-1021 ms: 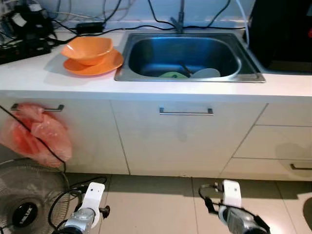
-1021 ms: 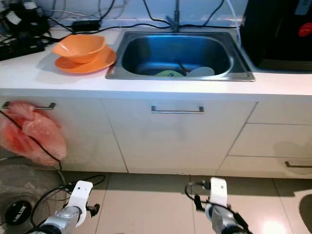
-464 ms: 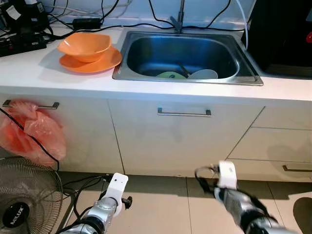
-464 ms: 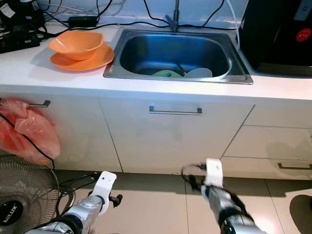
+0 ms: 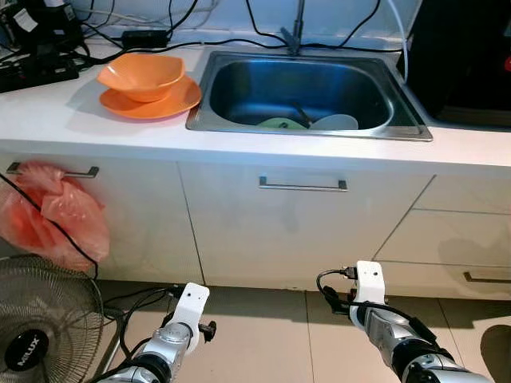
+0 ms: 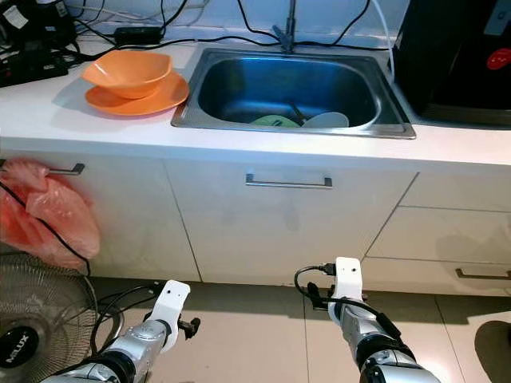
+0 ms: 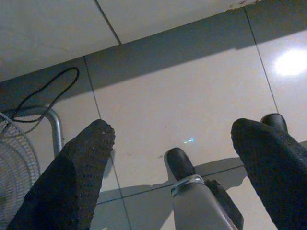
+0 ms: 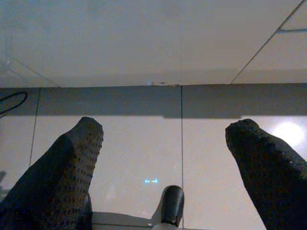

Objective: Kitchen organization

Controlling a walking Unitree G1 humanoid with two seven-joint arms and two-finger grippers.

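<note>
Up on the counter in the head view, the orange bowl (image 5: 140, 76) sits beside the sink (image 5: 219, 120). Left gripper (image 7: 177, 148) and right gripper (image 8: 163, 143) hang wide open, empty; probably best lifted before reaching.

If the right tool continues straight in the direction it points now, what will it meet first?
Probably the tiled floor just before the cabinet base. The right tool, fingers spread and holding nothing, points down at bare tiles. Depth is unclear, so it might reach the cabinet's foot instead.
</note>
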